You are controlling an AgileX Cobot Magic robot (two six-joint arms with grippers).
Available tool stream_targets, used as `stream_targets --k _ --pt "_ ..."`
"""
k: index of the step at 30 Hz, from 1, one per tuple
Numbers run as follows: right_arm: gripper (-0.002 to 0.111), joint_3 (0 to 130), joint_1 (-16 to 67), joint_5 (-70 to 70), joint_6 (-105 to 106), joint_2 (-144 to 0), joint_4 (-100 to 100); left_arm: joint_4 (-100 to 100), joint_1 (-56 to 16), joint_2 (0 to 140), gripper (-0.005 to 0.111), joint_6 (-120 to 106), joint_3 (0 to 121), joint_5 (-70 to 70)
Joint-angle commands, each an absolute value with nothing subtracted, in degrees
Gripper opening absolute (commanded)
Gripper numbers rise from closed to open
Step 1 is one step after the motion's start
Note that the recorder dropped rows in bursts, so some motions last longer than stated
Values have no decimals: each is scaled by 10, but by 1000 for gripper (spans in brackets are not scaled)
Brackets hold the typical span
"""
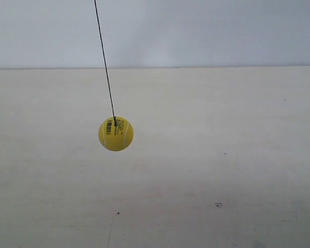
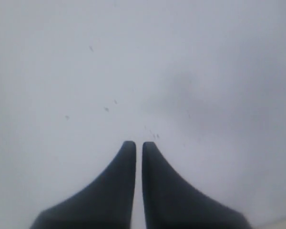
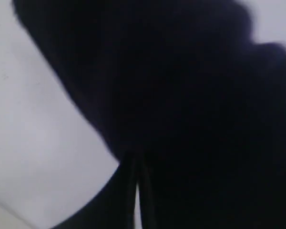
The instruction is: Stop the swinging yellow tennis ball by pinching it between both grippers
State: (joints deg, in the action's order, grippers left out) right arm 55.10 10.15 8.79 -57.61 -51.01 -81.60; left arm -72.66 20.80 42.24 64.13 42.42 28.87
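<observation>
- The yellow tennis ball (image 1: 115, 134) hangs on a slanted string (image 1: 104, 62), just 9 o'clock of the exterior view's centre, with no arm near it.
- The left tool (image 2: 139, 147) is closed and empty; the right tool (image 3: 136, 179), amid dark blur, looks closed too.
- Risk: if one tool arrives mistimed against the swing, it bats the ball away.

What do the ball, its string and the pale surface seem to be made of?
Ball: yellow, matte, white seams, likely felt. String: thin, black, taut, perhaps cord; too fine to tell. Surface: pale, matte, faintly speckled, maybe painted board or laminate.
</observation>
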Motion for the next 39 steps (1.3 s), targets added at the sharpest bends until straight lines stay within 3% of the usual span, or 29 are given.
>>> stream_targets --k 1,8,14,23,28,31,39 --pt "0 549 97 -10 -601 -419 -813 -718 190 312 5 686 424 236" --pt "0 497 98 -14 -611 -275 -814 -761 151 179 5 743 394 53" --pt "0 472 98 8 -641 -195 -802 -761 136 21 5 744 362 4" --pt "0 337 98 24 -672 -81 -799 -747 124 0 5 793 318 54" --pt "0 280 97 39 -689 0 -798 -875 111 0 5 878 264 131" --pt "0 264 97 40 -702 0 -796 -997 95 0 5 993 234 139" --pt "0 234 97 88 -785 0 -798 -999 66 0 5 1026 180 153"
